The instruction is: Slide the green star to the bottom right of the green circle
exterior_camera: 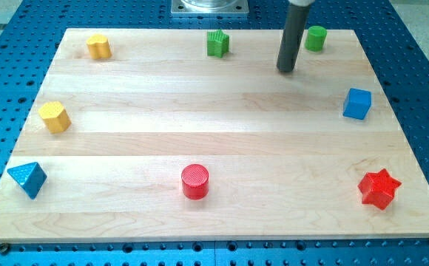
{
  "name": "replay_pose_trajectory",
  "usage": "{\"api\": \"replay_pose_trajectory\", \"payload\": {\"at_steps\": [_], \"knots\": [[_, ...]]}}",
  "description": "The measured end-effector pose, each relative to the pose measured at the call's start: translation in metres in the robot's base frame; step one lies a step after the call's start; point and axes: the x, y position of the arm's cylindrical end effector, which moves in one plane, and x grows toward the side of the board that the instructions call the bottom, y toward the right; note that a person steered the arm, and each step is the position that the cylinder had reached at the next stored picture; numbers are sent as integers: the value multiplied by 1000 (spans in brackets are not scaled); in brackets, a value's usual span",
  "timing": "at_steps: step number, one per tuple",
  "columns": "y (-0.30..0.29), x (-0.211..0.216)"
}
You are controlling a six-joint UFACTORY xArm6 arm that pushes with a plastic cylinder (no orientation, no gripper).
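While my tip sits between green star and green circle, nearer the circle, touching neither, no hand fitted.

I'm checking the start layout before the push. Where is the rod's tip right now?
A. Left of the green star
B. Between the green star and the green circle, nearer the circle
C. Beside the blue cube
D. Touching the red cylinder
B: my tip stands between the green star and the green circle, closer to the circle and slightly below both, touching neither.
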Motion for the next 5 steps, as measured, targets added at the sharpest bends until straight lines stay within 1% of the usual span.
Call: {"api": "replay_pose_trajectory", "payload": {"at_steps": [1, 2, 3, 4, 5], "knots": [[-72, -1], [-119, -11], [-188, -62], [-210, -92], [-169, -103]]}}
